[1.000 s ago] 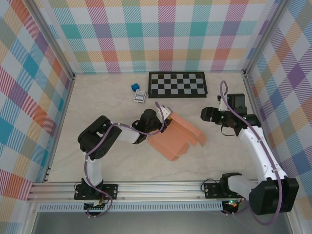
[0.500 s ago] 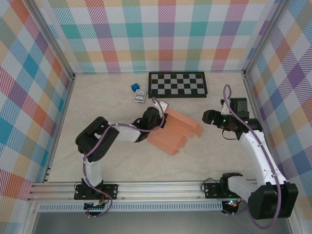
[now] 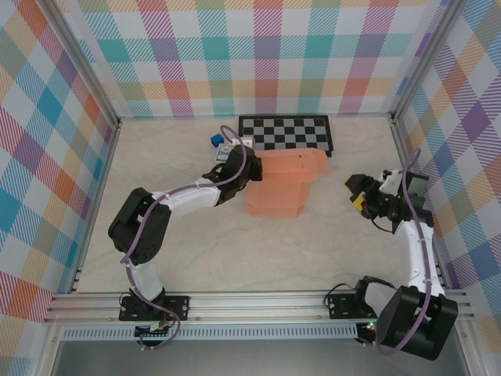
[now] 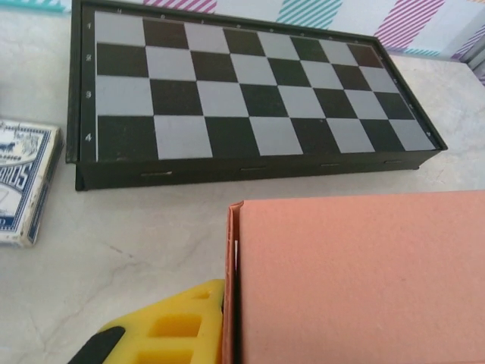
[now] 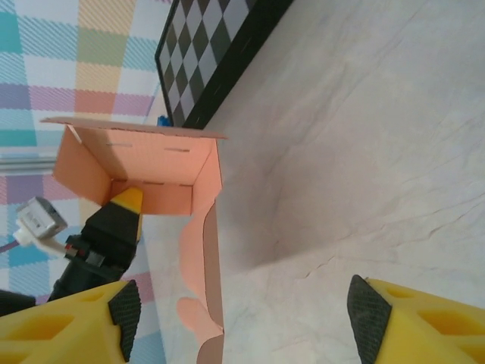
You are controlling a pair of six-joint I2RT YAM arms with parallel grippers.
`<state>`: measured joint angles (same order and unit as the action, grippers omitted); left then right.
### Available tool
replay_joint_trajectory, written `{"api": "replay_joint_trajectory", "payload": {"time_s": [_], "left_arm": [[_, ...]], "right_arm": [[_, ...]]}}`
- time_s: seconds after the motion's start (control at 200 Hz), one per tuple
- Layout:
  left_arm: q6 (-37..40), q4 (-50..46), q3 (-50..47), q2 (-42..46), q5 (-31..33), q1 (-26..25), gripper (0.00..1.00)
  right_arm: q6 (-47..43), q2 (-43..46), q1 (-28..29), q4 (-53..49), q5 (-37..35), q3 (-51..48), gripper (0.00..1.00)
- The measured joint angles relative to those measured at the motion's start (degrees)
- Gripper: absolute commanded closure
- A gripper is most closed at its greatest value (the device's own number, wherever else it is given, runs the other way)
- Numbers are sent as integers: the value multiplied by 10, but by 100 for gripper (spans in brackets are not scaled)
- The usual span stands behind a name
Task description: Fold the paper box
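The paper box [image 3: 279,189] is a salmon-orange cardboard piece, partly opened into a box shape and held up just in front of the checkerboard. My left gripper [image 3: 250,172] is shut on its left wall. In the left wrist view one yellow finger [image 4: 168,331] presses against the edge of the box [image 4: 356,273], and the other finger is hidden behind the panel. My right gripper [image 3: 358,193] stands open to the right of the box, apart from it. The right wrist view looks into the open side of the box [image 5: 151,161] past my right gripper [image 5: 246,312], with curved flaps hanging below.
A black-and-grey checkerboard [image 3: 286,135] lies at the back, close behind the box. A blue-and-white card pack [image 4: 23,182] and a tiny blue cube [image 3: 214,140] sit left of the board. Plaid walls enclose the table on three sides.
My left arm has carried the box back toward the checkerboard, turning it square to the board. My right gripper has drawn away to the right and slightly nearer.
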<state>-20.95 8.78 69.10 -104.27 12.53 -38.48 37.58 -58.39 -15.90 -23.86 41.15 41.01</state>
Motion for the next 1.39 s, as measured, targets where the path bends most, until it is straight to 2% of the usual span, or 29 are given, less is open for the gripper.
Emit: {"api": "replay_joint_trajectory", "payload": {"time_s": [0.18, 0.315, 0.47, 0.64, 0.79, 0.885, 0.905, 0.93, 0.945, 1.395], "left_arm": [[-38, -12, 1, 1, -22, 0, 85], [-58, -12, 1, 4, -33, 0, 85], [-71, -14, 1, 14, -40, 0, 85], [-80, -12, 1, 28, -43, 0, 85], [-84, -12, 1, 28, -46, 0, 85], [-86, -12, 1, 28, -46, 0, 85], [-87, -12, 1, 28, -45, 0, 85], [-87, -12, 1, 28, -45, 0, 85], [-87, -12, 1, 28, -46, 0, 85], [-95, -12, 1, 29, -51, 0, 85]], "right_arm": [[14, -3, 96, 55, -17, 0, 36], [16, -24, 151, 99, -67, -1, 33], [7, -62, 160, 152, -96, -1, 30], [-24, -108, 174, 179, -97, 13, 27], [-55, -114, 195, 182, -102, 42, 19], [-71, -115, 201, 188, -104, 56, 17], [-73, -116, 201, 189, -105, 58, 12], [-76, -117, 201, 189, -106, 61, 1], [-79, -118, 201, 189, -107, 62, 0], [-94, -146, 226, 200, -105, 87, 0]]}}
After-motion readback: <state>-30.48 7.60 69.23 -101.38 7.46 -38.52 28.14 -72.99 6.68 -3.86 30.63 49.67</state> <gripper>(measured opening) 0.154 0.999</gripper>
